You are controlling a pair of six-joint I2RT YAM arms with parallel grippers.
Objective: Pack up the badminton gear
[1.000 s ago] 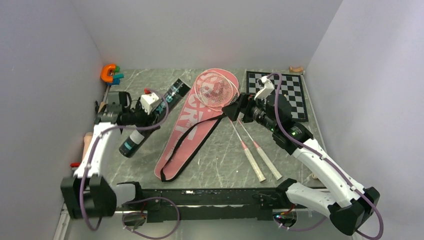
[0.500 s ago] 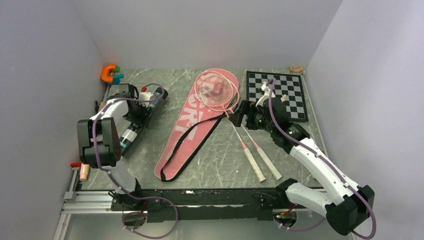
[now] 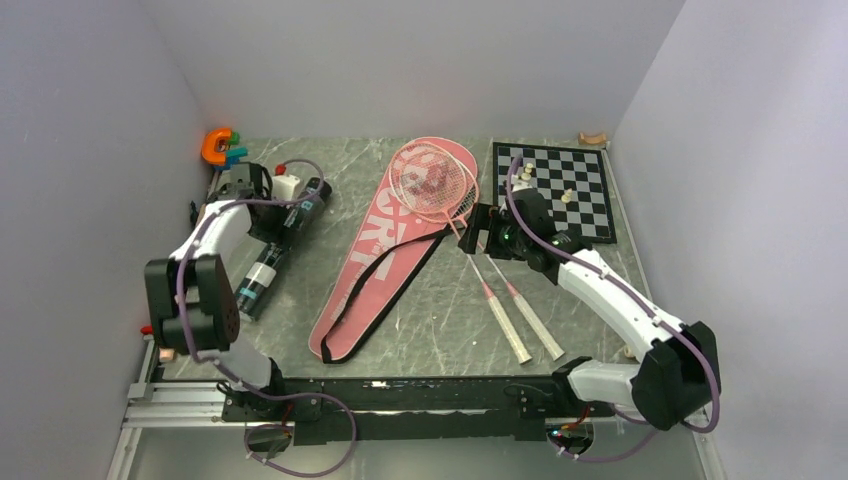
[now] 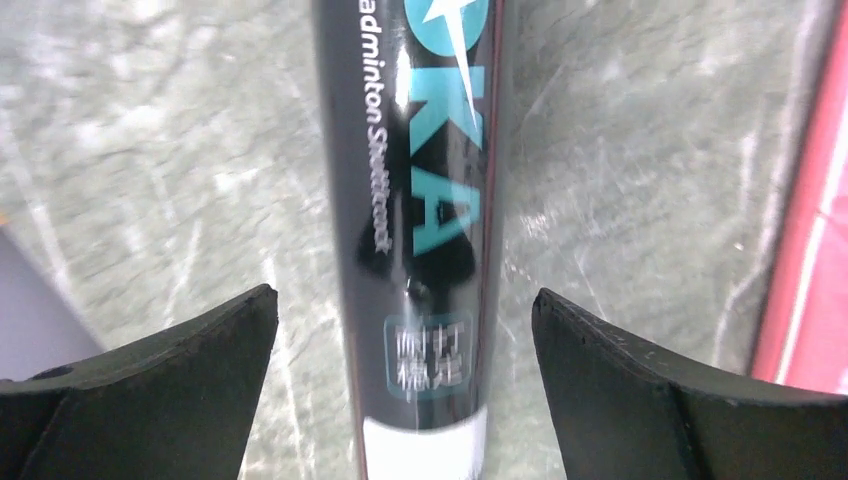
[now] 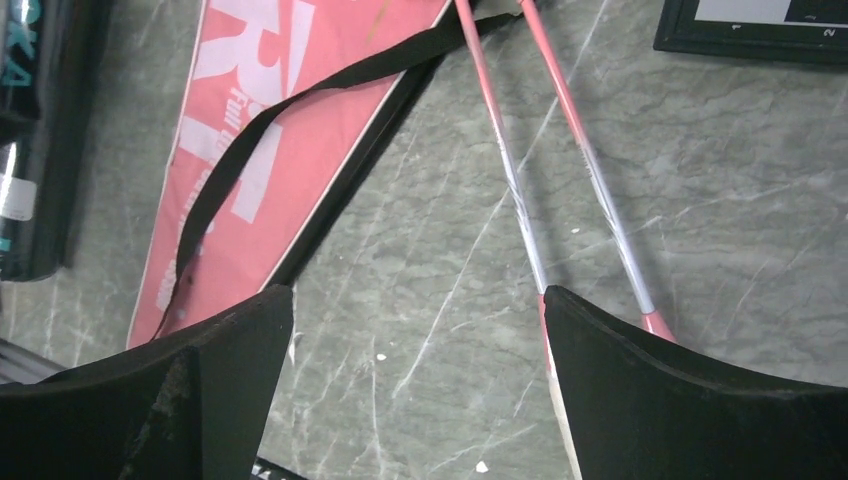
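Grasp stage, judged: left gripper (image 4: 404,335) open astride the tube (image 4: 425,190), right gripper (image 5: 418,345) open over the rackets (image 5: 515,185); each must next lower and close before loading the bag (image 5: 275,125)

Robot lab cell w/ plain grey walls (image 3: 400,70), marble-look tabletop (image 3: 440,300) (arms (image 3: 620,300) on base rail (image 3: 440,392))

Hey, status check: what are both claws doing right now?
Left gripper open, astride black tube. Right gripper open over rackets. Pink bag not packed. Nothing blocking.
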